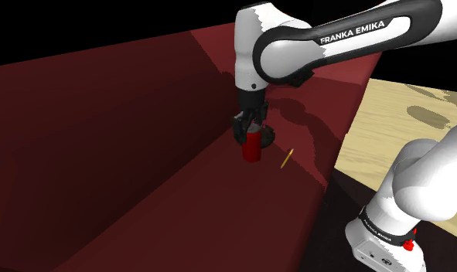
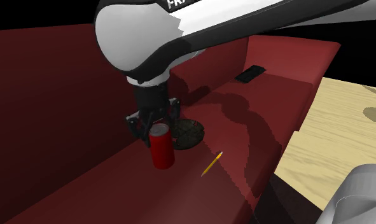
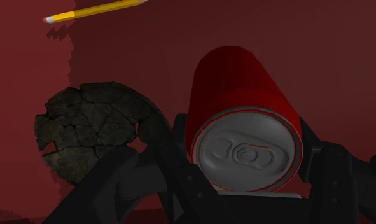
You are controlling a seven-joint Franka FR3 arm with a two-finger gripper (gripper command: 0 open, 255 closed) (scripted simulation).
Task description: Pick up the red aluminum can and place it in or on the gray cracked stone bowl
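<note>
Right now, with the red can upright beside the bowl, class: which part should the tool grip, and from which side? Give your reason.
Grip the red can across its curved wall just under the top rim, coming straight down from above. It stands upright with its lid facing the tool, and its round sides offer two opposite faces; the fingers clasp it there.

One can [image 2: 161, 147], one bowl [image 2: 189, 132], one pencil [image 2: 212, 164] and one flat black slab [image 2: 250, 74] are being counted on one red sofa [image 2: 72, 95]; one arm [image 2: 180, 32] and one gripper [image 2: 156, 130] are being counted above it.
</note>
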